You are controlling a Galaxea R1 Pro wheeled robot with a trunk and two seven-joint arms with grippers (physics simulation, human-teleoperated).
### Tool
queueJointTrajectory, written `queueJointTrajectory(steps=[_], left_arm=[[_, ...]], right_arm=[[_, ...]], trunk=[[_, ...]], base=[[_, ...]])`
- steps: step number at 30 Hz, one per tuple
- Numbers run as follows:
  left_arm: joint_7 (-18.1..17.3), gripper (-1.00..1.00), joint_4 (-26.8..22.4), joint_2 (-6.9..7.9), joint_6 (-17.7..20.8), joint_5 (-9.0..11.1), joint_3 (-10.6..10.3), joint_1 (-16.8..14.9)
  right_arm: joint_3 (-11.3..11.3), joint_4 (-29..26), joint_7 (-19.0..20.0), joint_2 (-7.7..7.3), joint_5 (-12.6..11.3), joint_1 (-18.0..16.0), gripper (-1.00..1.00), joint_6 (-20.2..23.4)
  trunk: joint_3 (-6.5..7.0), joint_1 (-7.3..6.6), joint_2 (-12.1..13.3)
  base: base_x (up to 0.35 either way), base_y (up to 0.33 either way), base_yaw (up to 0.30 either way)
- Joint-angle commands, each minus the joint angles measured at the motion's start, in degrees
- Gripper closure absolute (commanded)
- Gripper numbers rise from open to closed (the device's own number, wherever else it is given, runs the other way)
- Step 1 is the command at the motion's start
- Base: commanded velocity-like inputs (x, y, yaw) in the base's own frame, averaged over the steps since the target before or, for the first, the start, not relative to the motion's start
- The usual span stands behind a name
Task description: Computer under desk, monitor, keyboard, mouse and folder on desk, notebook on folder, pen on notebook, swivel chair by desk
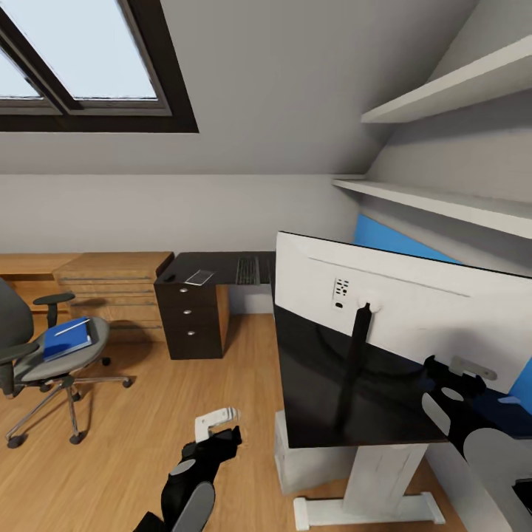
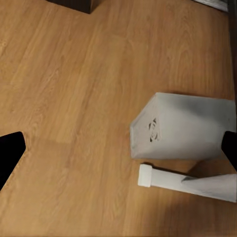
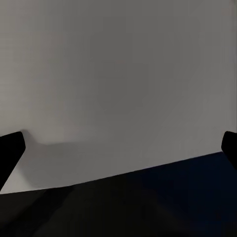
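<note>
On the near right desk, the monitor looks top-heavy, best gripped by its stem; right gripper gapes wide, empty.

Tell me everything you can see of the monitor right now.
The monitor faces away from the head camera: a wide, flat white back panel with a small port cluster and a thin black stand rising to a round mount at its middle. It stands upright, slightly angled, on the glossy black desk, which mirrors it. Its screen side is hidden. The right gripper hovers near its lower right back; contact cannot be told.
</note>
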Motion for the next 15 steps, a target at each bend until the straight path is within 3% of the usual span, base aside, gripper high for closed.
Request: queueJointTrajectory(steps=[1, 4, 7, 15], left_arm=[[0.45, -1.0, -0.17, 0.38, 0.12, 0.46, 0.55, -0.05], [0.41, -1.0, -0.45, 1.79, 0.12, 0.5, 3.07, -0.05], [0.3, -1.0, -0.52, 2.18, 0.13, 0.46, 6.14, -0.05], [0.25, -1.0, -0.54, 2.27, 0.13, 0.45, 7.12, -0.05]], right_arm=[[0.5, 0.01, -0.2, -0.05, -0.59, -0.05, -1.0, -0.26], [0.5, 0.01, -0.2, -0.05, -0.59, -0.05, -1.0, -0.26], [0.5, 0.01, -0.2, -0.05, -0.59, -0.05, -1.0, -0.26], [0.5, 0.01, -0.2, -0.05, -0.59, -0.05, -1.0, -0.26]], trunk=[[-0.07, 0.0, -0.05], [-0.07, 0.0, -0.05], [-0.07, 0.0, -0.05], [-0.07, 0.0, -0.05]], base=[[0.003, -0.004, 0.0], [0.009, -0.002, 0.0], [0.18, 0.0, 0.0], [0.279, 0.0, 0.0]])
